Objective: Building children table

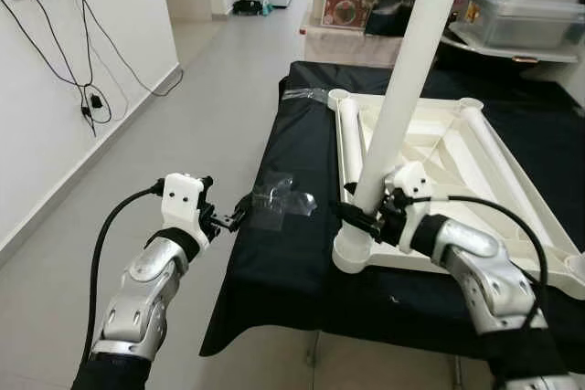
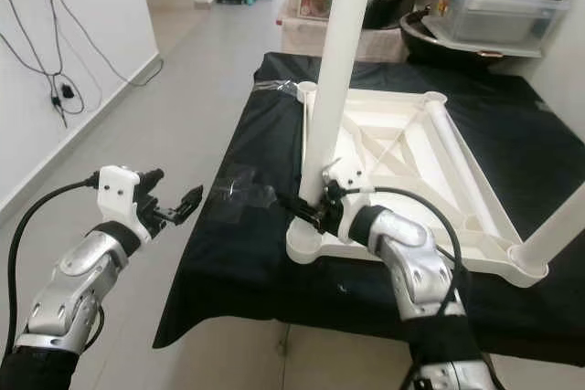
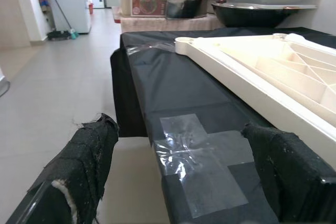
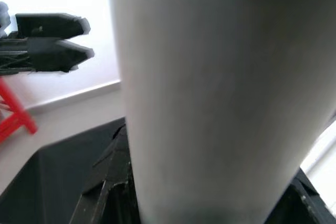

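A white plastic tabletop [image 1: 475, 189] lies upside down on a table [image 1: 292, 253] draped in black cloth. Everything else is placed from this tabletop.

At its near corner on the robot's left, a white leg [image 1: 402, 89] stands in a round socket [image 1: 352, 251], leaning a little away from upright. The right hand [image 1: 370, 216] is closed around the leg low down, just above the socket. A second leg [image 2: 558, 230] rises from the near corner on the other side.

The left hand [image 1: 233, 218] hovers beside the table edge, well apart from the tabletop, near a patch of clear tape [image 1: 279, 200] on the cloth. Its fingers [image 3: 86, 156] are spread wide and hold nothing.

The leg looks like a hollow, smooth plastic tube: probably light and stiff, but slippery. A low hold near the socket seems best for pushing it home, since a higher hold would likely tilt it. The ribbed tabletop looks rigid but light, so it may slide on the cloth when pressed.
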Robot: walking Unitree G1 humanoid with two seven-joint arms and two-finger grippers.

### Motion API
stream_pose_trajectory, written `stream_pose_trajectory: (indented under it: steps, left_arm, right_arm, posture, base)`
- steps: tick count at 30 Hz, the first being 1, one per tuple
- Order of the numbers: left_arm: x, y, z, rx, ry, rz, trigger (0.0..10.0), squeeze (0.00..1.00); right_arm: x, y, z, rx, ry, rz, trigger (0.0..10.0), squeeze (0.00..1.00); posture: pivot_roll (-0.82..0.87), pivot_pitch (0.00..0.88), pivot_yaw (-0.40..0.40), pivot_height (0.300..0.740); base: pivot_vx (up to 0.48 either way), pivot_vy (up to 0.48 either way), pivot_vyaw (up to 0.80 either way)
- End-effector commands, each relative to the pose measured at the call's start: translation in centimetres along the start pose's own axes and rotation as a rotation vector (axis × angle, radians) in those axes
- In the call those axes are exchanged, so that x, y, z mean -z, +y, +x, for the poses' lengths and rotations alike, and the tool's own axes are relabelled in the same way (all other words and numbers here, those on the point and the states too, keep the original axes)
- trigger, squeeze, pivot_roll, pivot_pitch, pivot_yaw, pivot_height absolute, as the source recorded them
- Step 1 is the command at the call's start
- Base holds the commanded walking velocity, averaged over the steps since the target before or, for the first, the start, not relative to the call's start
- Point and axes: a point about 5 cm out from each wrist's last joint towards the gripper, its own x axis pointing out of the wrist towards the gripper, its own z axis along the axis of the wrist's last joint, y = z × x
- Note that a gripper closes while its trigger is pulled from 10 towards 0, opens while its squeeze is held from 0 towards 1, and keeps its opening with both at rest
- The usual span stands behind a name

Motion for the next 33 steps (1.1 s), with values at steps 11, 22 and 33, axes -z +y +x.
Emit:
stream_pose_trajectory:
  steps: [11, 22, 33]
  left_arm:
    - [0.3, -0.4, -0.2, 0.015, 0.017, 0.014, 10.0, 0.0]
    - [0.2, -0.5, 0.2, 0.03, 0.019, 0.012, 10.0, 0.0]
    - [0.4, -0.8, 0.3, 0.019, 0.012, 0.0, 10.0, 0.0]
  right_arm:
    - [2.1, 3.0, -2.0, 0.856, 0.151, 0.232, 0.0, 0.0]
    - [-1.1, 3.2, -0.1, 0.538, -0.01, 0.172, 10.0, 0.95]
    - [0.0, 0.9, -2.0, -0.065, 0.053, 0.044, 4.7, 0.0]
  posture:
    - [0.1, 0.0, -0.06, 0.74]
    - [0.07, 0.0, -0.045, 0.74]
    - [0.09, 0.0, -0.068, 0.74]
  base:
    - [0.0, 0.0, 0.0]
    - [0.0, 0.0, 0.0]
    - [0.0, 0.0, 0.0]
